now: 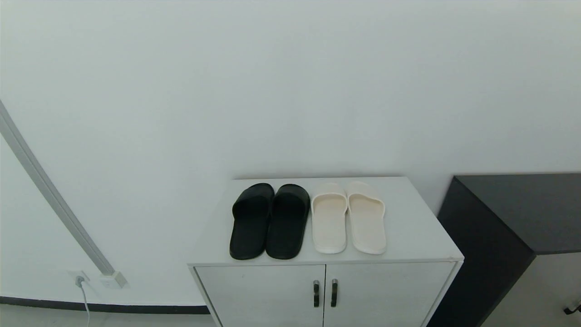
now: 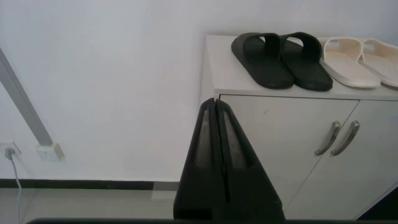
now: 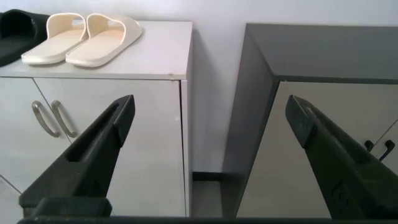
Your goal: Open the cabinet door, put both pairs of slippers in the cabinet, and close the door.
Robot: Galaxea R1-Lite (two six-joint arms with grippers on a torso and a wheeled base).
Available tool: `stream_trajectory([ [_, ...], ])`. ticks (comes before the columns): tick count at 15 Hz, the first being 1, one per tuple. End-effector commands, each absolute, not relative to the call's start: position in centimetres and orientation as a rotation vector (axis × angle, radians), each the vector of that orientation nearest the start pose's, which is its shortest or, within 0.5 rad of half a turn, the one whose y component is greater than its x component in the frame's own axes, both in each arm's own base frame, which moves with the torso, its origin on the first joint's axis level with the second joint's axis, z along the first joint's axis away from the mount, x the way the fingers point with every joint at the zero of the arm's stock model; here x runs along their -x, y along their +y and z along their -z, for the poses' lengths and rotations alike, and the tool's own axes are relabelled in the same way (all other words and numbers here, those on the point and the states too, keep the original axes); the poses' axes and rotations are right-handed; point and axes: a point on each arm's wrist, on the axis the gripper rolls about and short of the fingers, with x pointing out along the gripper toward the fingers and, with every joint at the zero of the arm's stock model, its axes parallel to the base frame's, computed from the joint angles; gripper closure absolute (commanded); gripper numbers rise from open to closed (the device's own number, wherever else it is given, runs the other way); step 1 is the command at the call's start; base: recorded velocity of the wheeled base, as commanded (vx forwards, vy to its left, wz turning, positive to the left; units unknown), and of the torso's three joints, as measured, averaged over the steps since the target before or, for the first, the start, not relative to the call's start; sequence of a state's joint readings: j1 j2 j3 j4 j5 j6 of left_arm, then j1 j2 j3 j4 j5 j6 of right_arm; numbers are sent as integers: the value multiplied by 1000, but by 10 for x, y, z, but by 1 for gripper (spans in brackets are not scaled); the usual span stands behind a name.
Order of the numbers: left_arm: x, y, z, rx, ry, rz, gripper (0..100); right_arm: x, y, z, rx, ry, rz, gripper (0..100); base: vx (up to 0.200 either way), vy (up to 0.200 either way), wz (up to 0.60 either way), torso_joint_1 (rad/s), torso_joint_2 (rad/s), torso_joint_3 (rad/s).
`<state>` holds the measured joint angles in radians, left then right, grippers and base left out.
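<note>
Left fingers (image 2: 205, 149) pressed together, right fingers (image 3: 99, 146) spread, black slippers (image 1: 269, 221), cream slippers (image 1: 348, 217) atop closed cabinet (image 1: 258, 295)

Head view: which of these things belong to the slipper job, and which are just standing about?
Belong to the job: black slippers and white slippers, side by side on the white cabinet; its shut doors with the two handles.
Standing about: dark cabinet to the right; wall socket with a plugged-in cable; slanting wall conduit.
</note>
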<state>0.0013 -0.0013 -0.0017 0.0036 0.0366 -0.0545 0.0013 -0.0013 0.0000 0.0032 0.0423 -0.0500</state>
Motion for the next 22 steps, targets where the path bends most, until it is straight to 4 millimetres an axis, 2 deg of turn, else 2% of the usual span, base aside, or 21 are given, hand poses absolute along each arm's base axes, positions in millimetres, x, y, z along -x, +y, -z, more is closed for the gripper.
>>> stream_trajectory([
  [1, 23, 1, -76, 55, 0, -38, 100, 23, 1, -75, 49, 2, -45, 0, 0, 0, 0, 0, 0, 0],
  [9, 23, 1, -75, 58, 2, -40, 100, 23, 1, -75, 49, 1, -37, 0, 0, 0, 0, 0, 0, 0],
  [10, 23, 1, -76, 55, 0, -40, 100, 24, 1, -85, 3, -23, -12, 0, 0, 0, 0, 0, 0, 0],
  [11, 23, 1, -76, 55, 0, -40, 100, 33, 1, -126, -65, -105, -23, 0, 0, 0, 0, 0, 0, 0],
  [12, 23, 1, -75, 55, 2, -40, 100, 26, 1, -137, -72, -17, -53, 0, 0, 0, 0, 0, 0, 0],
  [15, 23, 1, -75, 54, 2, -40, 100, 0, 3, -147, -44, 150, -166, 0, 0, 0, 0, 0, 0, 0],
  [16, 23, 1, -76, 54, 0, -40, 100, -22, 5, -159, -51, 222, -210, 0, 0, 0, 0, 0, 0, 0],
  [17, 23, 1, -75, 54, 2, -40, 100, -31, 5, -163, -53, 236, -219, 0, 0, 0, 0, 0, 0, 0],
  [18, 23, 1, -75, 54, 2, -38, 100, -59, 8, -174, -54, 264, -258, 0, 0, 0, 0, 0, 0, 0],
  [20, 23, 1, -76, 54, 1, -38, 100, -89, 19, -182, -50, 281, -333, 0, 0, 0, 0, 0, 0, 0],
  [21, 23, 1, -76, 54, 0, -40, 100, -96, 25, -185, -49, 290, -351, 0, 0, 0, 0, 0, 0, 0],
  [22, 23, 1, -75, 54, 2, -38, 100, -107, 41, -192, -82, 314, -389, 0, 0, 0, 0, 0, 0, 0],
])
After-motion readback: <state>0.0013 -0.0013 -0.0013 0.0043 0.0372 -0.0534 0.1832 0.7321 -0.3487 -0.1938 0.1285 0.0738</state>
